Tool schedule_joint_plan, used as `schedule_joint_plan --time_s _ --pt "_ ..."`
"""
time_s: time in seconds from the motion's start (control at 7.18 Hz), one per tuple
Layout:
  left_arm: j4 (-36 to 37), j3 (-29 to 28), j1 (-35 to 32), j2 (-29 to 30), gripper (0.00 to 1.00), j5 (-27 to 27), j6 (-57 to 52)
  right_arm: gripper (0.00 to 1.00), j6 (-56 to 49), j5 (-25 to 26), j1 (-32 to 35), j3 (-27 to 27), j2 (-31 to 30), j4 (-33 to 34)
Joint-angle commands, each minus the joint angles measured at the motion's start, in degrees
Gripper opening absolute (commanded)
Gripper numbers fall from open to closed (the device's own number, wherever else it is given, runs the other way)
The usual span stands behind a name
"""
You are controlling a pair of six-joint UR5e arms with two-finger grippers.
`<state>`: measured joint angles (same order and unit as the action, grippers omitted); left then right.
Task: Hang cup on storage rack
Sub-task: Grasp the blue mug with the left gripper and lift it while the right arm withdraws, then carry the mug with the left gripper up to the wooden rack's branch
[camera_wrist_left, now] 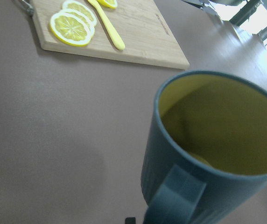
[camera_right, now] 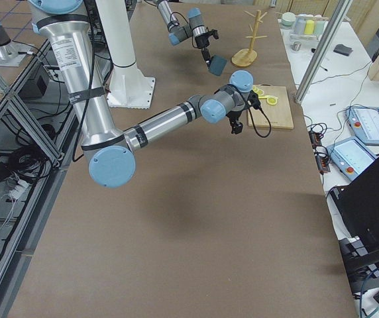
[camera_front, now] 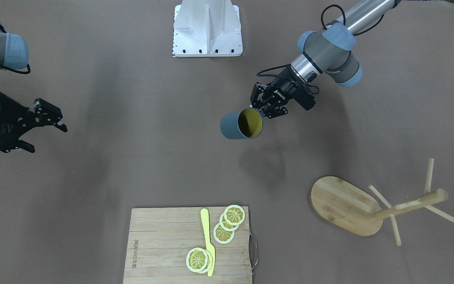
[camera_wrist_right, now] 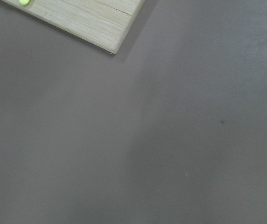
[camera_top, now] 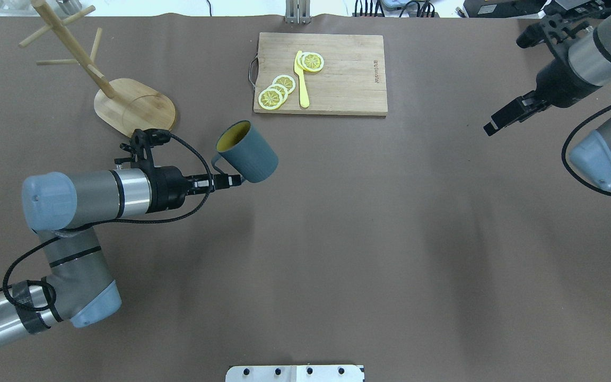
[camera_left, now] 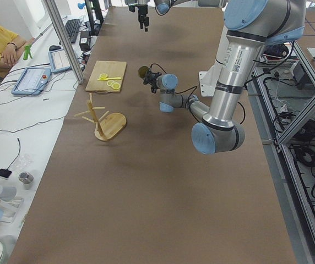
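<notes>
— So, where is the mug tree (camera_top: 141,109) standing?
— Back beside the left gripper's (camera_top: 234,180) wrist, not touching it. That gripper is clenching the blue-grey mug (camera_top: 250,156) by its handle, aloft just beyond its fingertips.
— Advice?
— I'd be turning the loop toward a peg and approaching slowly. The right gripper (camera_front: 47,139) is moving, jaws spread.

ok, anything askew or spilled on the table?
Nothing stands out. The light bamboo mug tree stands upright; the dark blue-grey mug hangs tilted in the left gripper, held by its handle, no spill visible.
</notes>
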<state>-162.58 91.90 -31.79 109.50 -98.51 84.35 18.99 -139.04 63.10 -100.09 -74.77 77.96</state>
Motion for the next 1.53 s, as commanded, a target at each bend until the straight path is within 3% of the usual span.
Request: schedule_joint_plan --time_s 0.0,0.28,0.7,0.84,1.11,1.39 --pt "-0.2 1.44 -5.36 0.54 0.0 -0.36 21.4 1.0 -0.01 0.08 5.16 -0.28 -4.4 0.18" --pt "0.15 1.36 -12.81 0.54 0.0 -0.97 40.79 1.0 -0.01 0.0 10.09 -0.2 -8.45 0.18" --pt "-0.1 -1.71 -17.68 0.72 0.0 -1.86 59.2 1.0 -0.01 0.26 18.28 -0.37 -15.74 0.27" --pt "-0.72 -2.07 -18.21 0.81 0.0 -1.51 64.66 1.0 -0.01 0.69 18.29 -0.2 -16.11 0.27" --pt "-9.04 -7.14 -19.62 1.77 0.0 1.03 74.6 1.0 -0.01 0.79 18.29 -0.11 -16.11 0.27" --pt "-9.77 -7.7 -19.8 2.04 0.0 4.72 80.94 1.0 -0.01 0.79 18.29 -0.02 -16.11 0.27"
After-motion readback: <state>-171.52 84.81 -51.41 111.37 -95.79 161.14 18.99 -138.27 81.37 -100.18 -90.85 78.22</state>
